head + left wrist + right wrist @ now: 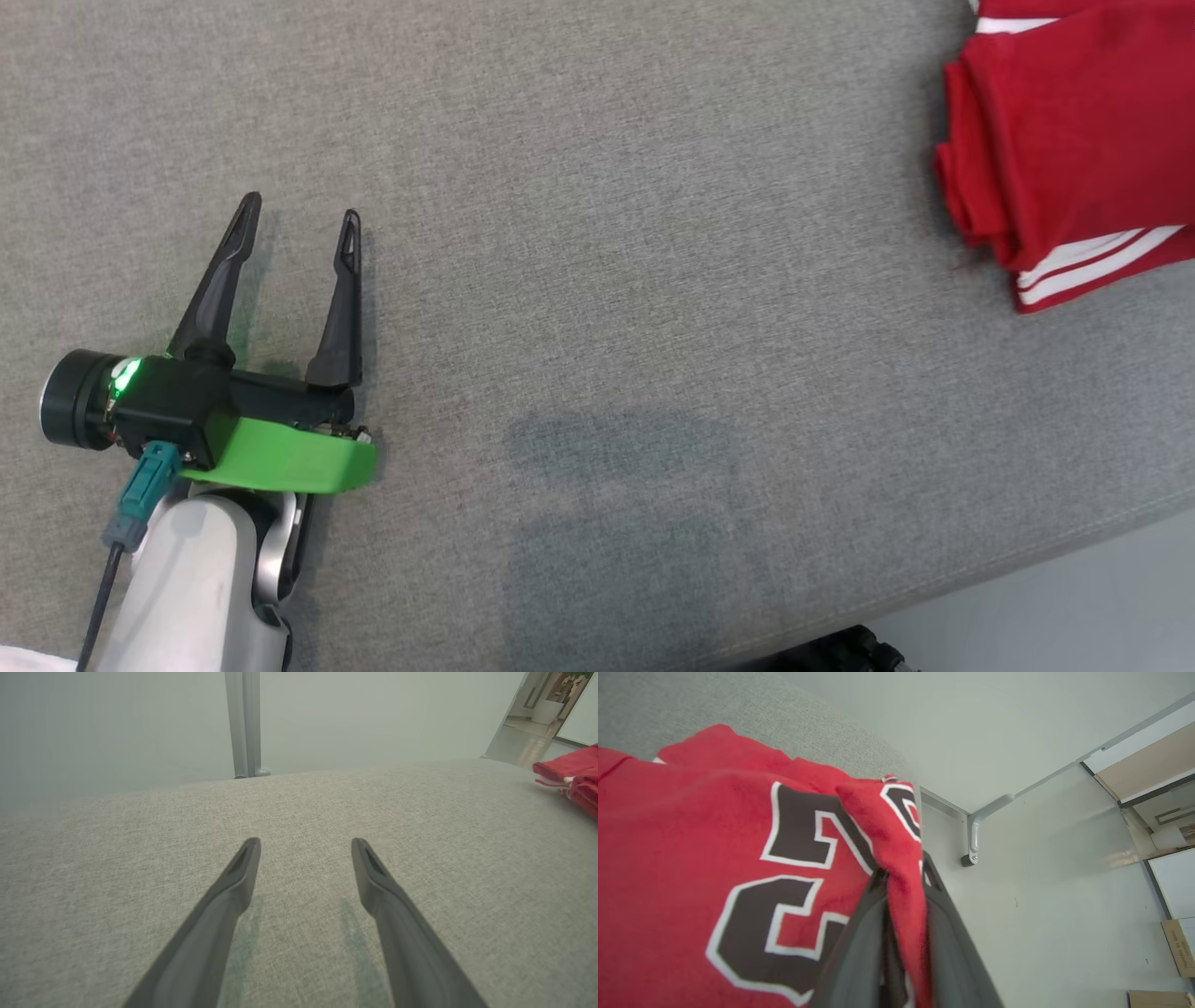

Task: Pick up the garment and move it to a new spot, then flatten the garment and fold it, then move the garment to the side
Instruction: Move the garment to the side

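The left gripper sits low over the grey woven fabric surface, toward its near-left part. Its two long dark fingers are spread wide in a V, with nothing between them; whether the tips touch the surface cannot be told. In the left wrist view the same gripper shows bare weave in the gap.

The folded red garment with white stripes and white-edged black numerals lies at the far-right part of the surface. In the right wrist view, the right gripper has its fingers pinched together on a bunched red fold of the garment, at the surface's edge.
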